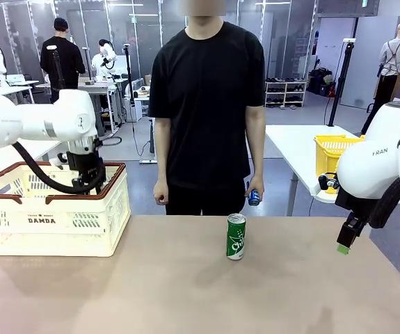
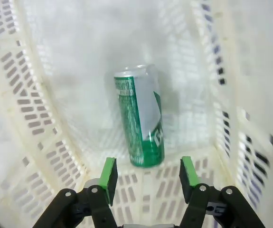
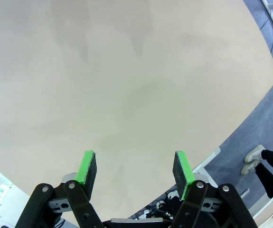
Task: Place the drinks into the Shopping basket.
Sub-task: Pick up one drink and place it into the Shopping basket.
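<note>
A green can [image 1: 236,236] stands upright on the table in front of the person, who holds a blue can [image 1: 254,197] in one lowered hand. The cream Shopping basket [image 1: 46,216] marked DAMDA sits at the table's left. My left gripper [image 2: 148,178] hangs inside it, jaws open with nothing between them. Just beyond its green pads [image 2: 109,176], another green can [image 2: 142,116] lies on its side on the basket floor [image 2: 79,61]. At the table's right edge my right gripper [image 3: 135,168] hovers open over bare tabletop, its green pad tip [image 1: 343,248] showing in the front view.
A yellow mesh basket [image 1: 333,152] stands on a white table behind my right arm. The tan tabletop [image 1: 186,292] stretches wide between the basket and the standing can. The table's rounded edge [image 3: 250,118] and the blue-grey floor lie close beside my right gripper.
</note>
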Controlling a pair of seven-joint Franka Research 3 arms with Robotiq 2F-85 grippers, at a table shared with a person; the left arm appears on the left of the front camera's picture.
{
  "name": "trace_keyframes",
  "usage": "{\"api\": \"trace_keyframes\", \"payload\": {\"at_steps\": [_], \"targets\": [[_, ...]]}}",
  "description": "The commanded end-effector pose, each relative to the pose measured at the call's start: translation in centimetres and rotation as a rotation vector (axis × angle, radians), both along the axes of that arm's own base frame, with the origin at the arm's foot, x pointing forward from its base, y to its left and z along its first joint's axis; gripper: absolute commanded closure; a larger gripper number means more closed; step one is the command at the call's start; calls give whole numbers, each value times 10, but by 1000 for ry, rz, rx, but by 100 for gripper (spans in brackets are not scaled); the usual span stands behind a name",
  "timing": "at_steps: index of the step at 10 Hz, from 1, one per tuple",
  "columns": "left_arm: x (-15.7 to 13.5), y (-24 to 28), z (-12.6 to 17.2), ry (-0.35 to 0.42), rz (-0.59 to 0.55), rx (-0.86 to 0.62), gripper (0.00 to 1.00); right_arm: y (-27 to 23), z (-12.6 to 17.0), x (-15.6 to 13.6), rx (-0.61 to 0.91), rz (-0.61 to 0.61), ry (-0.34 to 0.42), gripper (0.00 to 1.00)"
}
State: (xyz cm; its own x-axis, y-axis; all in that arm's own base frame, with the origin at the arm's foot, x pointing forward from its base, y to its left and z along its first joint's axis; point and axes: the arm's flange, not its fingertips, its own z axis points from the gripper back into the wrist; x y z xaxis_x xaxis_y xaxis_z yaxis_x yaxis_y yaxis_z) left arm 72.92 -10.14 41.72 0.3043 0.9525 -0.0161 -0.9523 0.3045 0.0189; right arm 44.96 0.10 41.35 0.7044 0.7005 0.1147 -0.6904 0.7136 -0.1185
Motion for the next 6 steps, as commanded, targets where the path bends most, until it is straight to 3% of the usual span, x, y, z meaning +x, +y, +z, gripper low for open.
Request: {"api": "trace_keyframes", "payload": {"at_steps": [1, 3, 6], "targets": [[-39, 11, 26, -74, -58, 18, 32, 0, 0, 0, -1, -1, 1, 19], [-76, 15, 62, -118, -180, 24, 32, 0, 0, 0, -1, -1, 1, 19], [-156, 37, 90, -141, -533, 133, 32, 0, 0, 0, -1, -1, 1, 19]]}}
